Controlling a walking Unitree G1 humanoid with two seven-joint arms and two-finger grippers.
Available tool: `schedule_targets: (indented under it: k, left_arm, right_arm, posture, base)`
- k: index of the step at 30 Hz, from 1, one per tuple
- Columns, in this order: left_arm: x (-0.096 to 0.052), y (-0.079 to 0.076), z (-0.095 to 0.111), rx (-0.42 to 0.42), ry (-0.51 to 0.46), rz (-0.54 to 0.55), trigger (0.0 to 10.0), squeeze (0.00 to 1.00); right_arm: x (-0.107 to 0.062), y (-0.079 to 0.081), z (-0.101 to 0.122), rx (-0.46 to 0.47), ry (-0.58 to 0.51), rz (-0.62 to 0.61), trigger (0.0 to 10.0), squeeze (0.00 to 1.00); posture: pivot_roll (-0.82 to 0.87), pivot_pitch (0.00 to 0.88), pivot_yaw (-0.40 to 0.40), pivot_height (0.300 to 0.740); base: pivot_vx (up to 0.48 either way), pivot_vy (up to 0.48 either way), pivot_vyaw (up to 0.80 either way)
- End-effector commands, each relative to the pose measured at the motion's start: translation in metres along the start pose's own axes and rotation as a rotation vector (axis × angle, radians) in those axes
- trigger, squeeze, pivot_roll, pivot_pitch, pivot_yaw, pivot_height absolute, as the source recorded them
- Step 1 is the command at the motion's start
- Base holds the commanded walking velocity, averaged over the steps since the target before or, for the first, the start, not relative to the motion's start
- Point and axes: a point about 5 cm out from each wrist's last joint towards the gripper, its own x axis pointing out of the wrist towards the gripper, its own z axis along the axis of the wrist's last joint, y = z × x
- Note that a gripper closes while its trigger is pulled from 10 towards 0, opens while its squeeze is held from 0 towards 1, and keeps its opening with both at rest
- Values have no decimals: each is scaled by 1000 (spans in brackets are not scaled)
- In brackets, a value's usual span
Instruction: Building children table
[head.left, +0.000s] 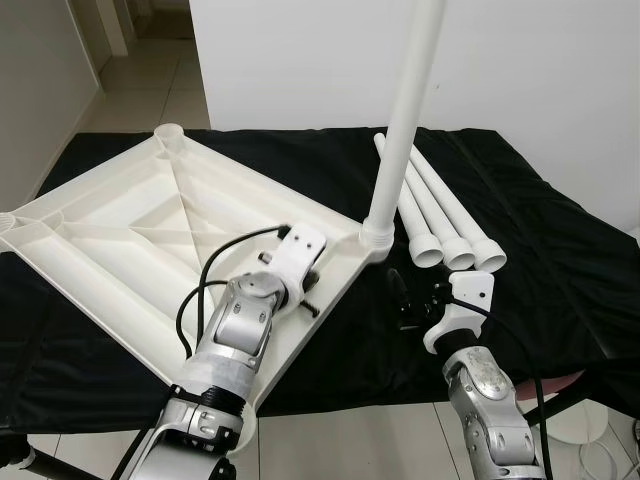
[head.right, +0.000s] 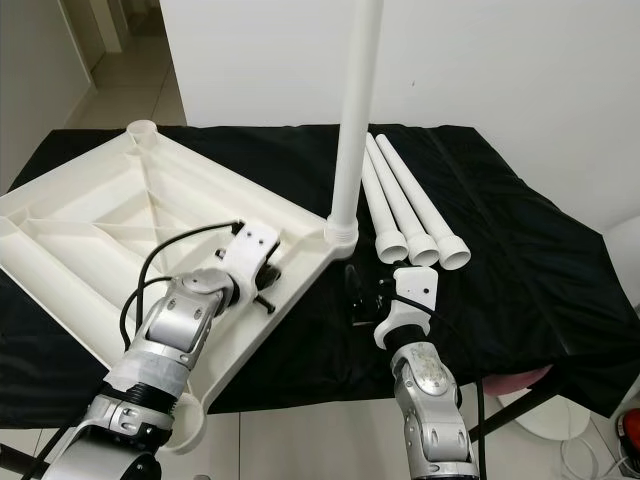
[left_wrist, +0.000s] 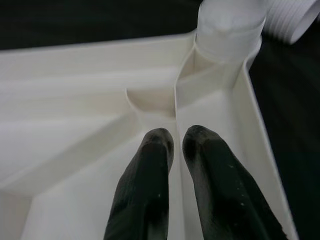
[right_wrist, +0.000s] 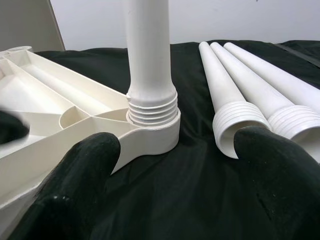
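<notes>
An upturned white table top (head.left: 120, 230) lies on a black cloth. One white leg (head.left: 405, 110) stands upright, threaded into the right corner socket (right_wrist: 150, 127). Three loose legs (head.left: 440, 210) lie side by side to the right of it, threaded ends towards me. My left gripper (left_wrist: 177, 137) reaches inside the table top just short of that corner, its fingers (left_wrist: 150, 170) pressed together astride a thin rib. My right gripper (head.left: 420, 300) hovers low over the cloth, open wide, facing the leg's base and not touching it.
The black cloth (head.left: 560, 260) covers a low surface that ends near my body, with tiled floor below. A white wall (head.left: 540, 70) stands close behind. A hallway (head.left: 130, 60) opens at the far left. A white round base (head.left: 585, 425) sits on the floor at right.
</notes>
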Motion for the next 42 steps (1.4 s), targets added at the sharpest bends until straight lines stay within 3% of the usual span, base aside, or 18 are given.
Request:
schedule_targets:
  k: [1, 10, 16, 19, 24, 26, 27, 34, 42]
  left_arm:
    - [-3, 11, 11, -25, -70, 90, 10000, 0]
    - [-16, 19, 28, -64, -196, 100, 10000, 0]
    - [-36, 10, 34, -105, -355, -55, 10000, 0]
    - [-51, -1, 29, -13, -411, -178, 10000, 0]
    - [-61, -8, 21, 36, -436, -247, 10000, 0]
    - [-64, -9, 17, 36, -437, -265, 10000, 0]
    - [-71, -14, 5, 58, -403, -346, 10000, 0]
    - [-85, -24, -20, 111, -282, -487, 10000, 0]
    - [-89, -19, -44, 156, -165, -481, 10000, 0]
  right_arm:
    - [-1, 0, -1, -4, 1, -5, 10000, 0]
    - [-1, 1, -1, -5, 2, -2, 10000, 0]
    - [1, 1, -2, -8, 9, 2, 10000, 0]
    - [4, 1, -4, -32, 34, 4, 10000, 0]
    - [7, 2, -5, -47, 37, -1, 10000, 0]
    - [8, 2, -4, -44, 34, 1, 10000, 0]
    - [11, 2, -2, -41, 31, 4, 10000, 0]
    - [13, -1, -1, -50, 28, 3, 10000, 0]
    - [11, -1, -2, -54, 31, 5, 10000, 0]
  posture:
    - [-65, 0, -8, 740]
    - [-61, 0, -12, 740]
    - [-57, 0, -19, 740]
    - [-47, 0, -35, 740]
    - [-43, 0, -46, 740]
    - [-43, 0, -46, 740]
    - [-37, 0, -52, 740]
    - [-29, 0, -53, 740]
    - [-30, 0, -50, 740]
  base:
    - [0, 0, 0]
    - [0, 0, 0]
    - [0, 0, 0]
    - [0, 0, 0]
    - [0, 0, 0]
    - [0, 0, 0]
    - [0, 0, 0]
    - [0, 0, 0]
    - [0, 0, 0]
